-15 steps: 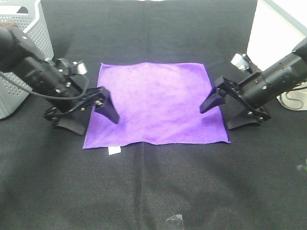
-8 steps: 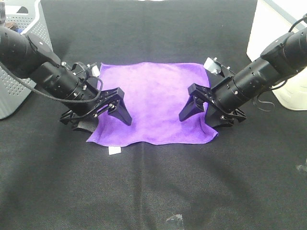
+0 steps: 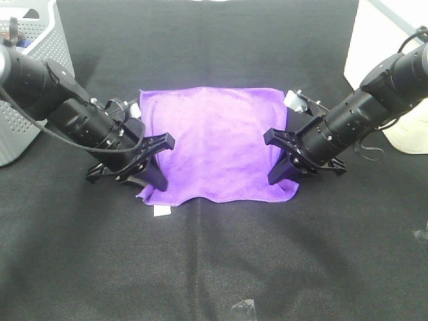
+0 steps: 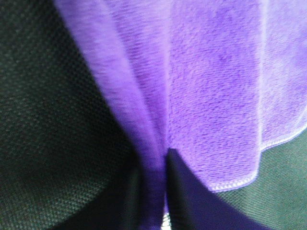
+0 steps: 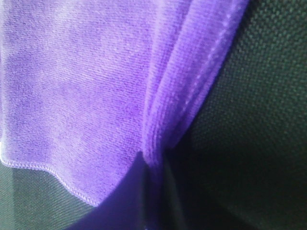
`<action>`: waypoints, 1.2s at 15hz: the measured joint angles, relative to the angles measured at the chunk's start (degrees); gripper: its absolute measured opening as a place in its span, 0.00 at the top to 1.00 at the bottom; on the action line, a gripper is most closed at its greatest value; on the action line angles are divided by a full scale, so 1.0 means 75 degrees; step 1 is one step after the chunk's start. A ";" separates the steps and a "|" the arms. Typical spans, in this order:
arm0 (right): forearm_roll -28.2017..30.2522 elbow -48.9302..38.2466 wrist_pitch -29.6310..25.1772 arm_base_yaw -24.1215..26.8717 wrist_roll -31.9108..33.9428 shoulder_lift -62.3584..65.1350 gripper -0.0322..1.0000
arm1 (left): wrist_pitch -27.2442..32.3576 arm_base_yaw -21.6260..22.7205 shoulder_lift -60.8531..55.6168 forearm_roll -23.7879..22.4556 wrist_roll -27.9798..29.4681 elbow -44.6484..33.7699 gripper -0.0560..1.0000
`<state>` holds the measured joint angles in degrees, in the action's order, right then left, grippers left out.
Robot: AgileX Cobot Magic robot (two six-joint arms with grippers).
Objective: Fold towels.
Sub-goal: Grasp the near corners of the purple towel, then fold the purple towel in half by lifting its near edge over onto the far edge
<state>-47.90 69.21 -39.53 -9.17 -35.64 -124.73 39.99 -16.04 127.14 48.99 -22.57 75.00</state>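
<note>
Now: purple towel (image 3: 217, 144) lies mid-table on black cloth (image 3: 214, 267), both side edges pinched up.
L gripper (image 3: 155, 175) is clamped on its left edge nr the near corner, R gripper (image 3: 281, 170) on its right edge; both arms slope down and inward. Wrist cams show a fabric ridge squeezed between the jaws. Only the high cam shows the white tag (image 3: 160, 210) and the basket (image 3: 40, 40) far left.

You're in a robotics lab: black-draped worktop (image 3: 214, 267), left arm (image 3: 67, 110), right arm (image 3: 374, 100), grey perforated basket (image 3: 53, 40) at ten o'clock.
</note>
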 joint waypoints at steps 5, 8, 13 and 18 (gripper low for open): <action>0.0275 -0.0061 -0.0382 0.0000 0.0015 0.0122 0.97 | 0.0076 -0.0046 -0.0061 -0.0069 -0.0573 -0.0023 0.95; 0.0382 -0.0076 -0.1390 -0.0015 0.0237 0.0519 0.97 | 0.0497 -0.0053 -0.0443 -0.0665 -0.0680 -0.0069 0.95; 0.0474 -0.0122 -0.2483 -0.0015 0.0604 0.1413 0.97 | 0.1513 -0.0053 -0.1444 -0.1856 -0.0168 -0.0199 0.95; 0.0665 -0.1314 -0.2781 -0.0023 0.0863 0.2796 0.97 | 0.1513 -0.0069 -0.3293 -0.2437 0.0573 -0.2063 0.95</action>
<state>-42.91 59.36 -60.39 -9.34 -29.16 -103.76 51.34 -16.56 102.44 30.71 -18.28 59.53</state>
